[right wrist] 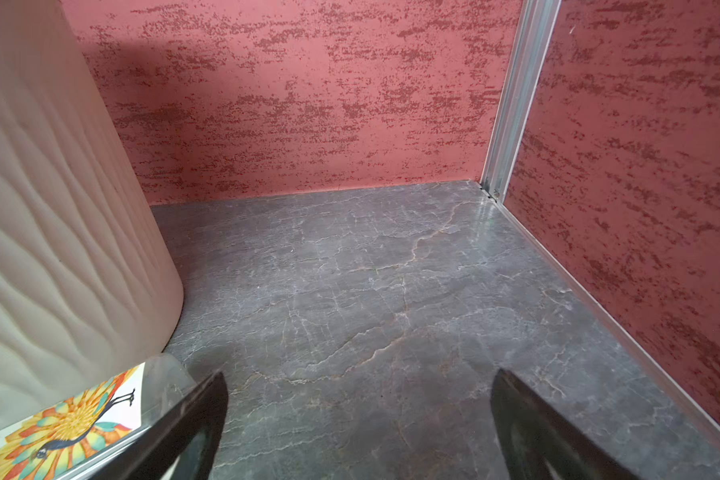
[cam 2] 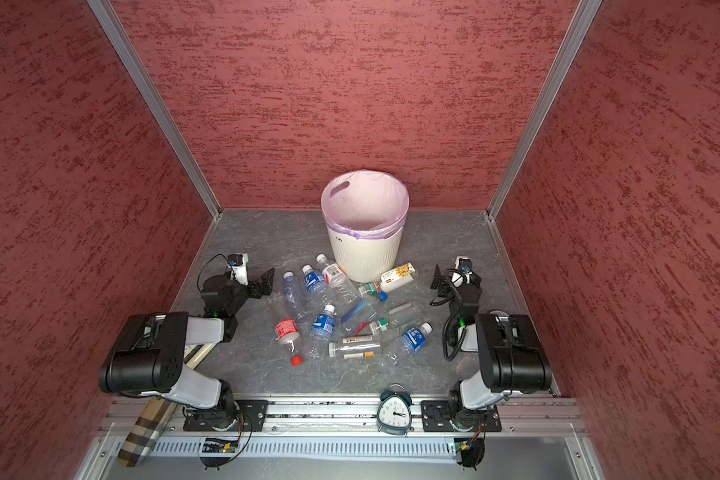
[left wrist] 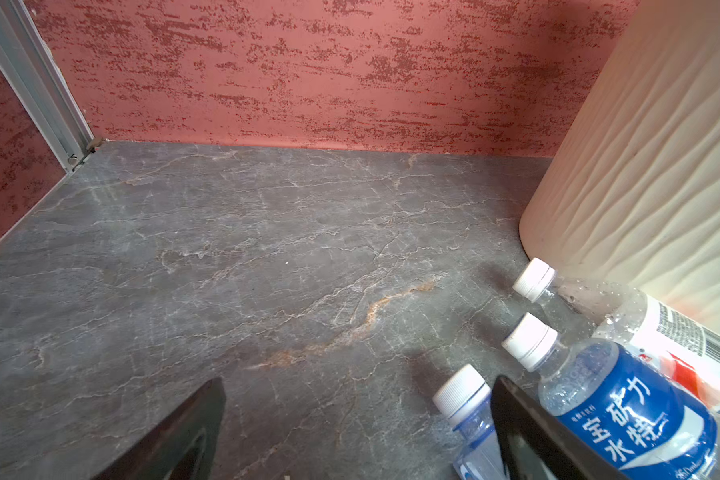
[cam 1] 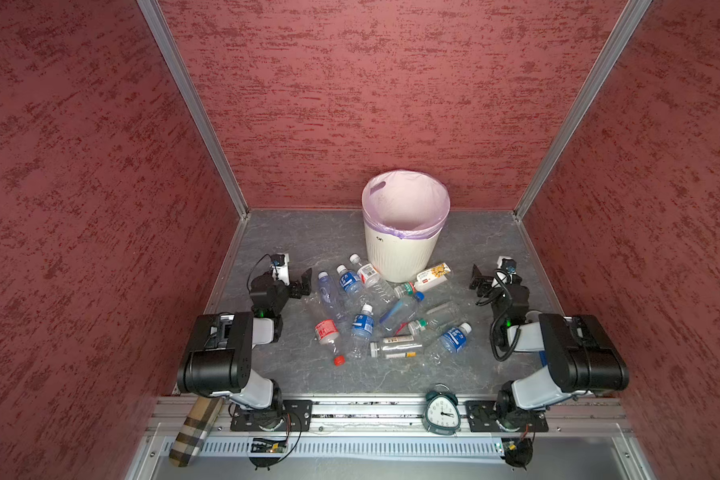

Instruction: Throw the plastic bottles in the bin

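Presently: bottles [cam 1: 366,316] heaped on bench [cam 1: 292,232], just before bin [cam 1: 395,257]; none visible inside. Left pincer [cam 1: 304,282] released, empty, beside the heap; right pincer [cam 1: 478,282] likewise, opposite side. Step: first pick, not yet begun. Next, likely: close on an outlying one, lift clear over the rim.

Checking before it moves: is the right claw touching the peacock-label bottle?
Apart. In a top view, bare table shows between the right claw and the peacock-label bottle; the claw is open.
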{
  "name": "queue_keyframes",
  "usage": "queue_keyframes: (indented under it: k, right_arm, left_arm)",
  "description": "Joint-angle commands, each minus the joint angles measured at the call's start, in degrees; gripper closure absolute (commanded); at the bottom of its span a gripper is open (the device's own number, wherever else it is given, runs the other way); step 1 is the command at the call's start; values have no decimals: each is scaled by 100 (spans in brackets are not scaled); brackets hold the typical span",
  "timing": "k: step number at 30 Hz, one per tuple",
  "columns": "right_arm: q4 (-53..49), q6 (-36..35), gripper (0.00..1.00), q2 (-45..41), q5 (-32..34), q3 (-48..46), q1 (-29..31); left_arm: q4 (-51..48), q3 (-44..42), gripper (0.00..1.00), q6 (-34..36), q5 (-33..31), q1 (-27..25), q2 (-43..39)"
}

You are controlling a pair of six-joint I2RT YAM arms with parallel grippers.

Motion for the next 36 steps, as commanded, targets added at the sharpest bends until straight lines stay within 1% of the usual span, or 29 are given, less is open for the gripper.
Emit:
queue_keyframes:
  k: [1,2,20,35,36]
  right_arm:
    - [104,73,1,54,168,72,5]
    - [93,72,1,53,167,76,5]
    - [69,83,1,59,133,84,-6]
    - [81,74,1,56,140,78,1]
    - [88,71,1,54,141,80,1]
  left_arm:
    - [112,87,1,-43,-121,-22,49]
    - [95,87,1,-16,-240,-79,39]
    - [93,96,1,-90,-92,23,54]
    - [84,104,1,-95,-124,23,52]
    - [78,104,0,-117,-223,14,52]
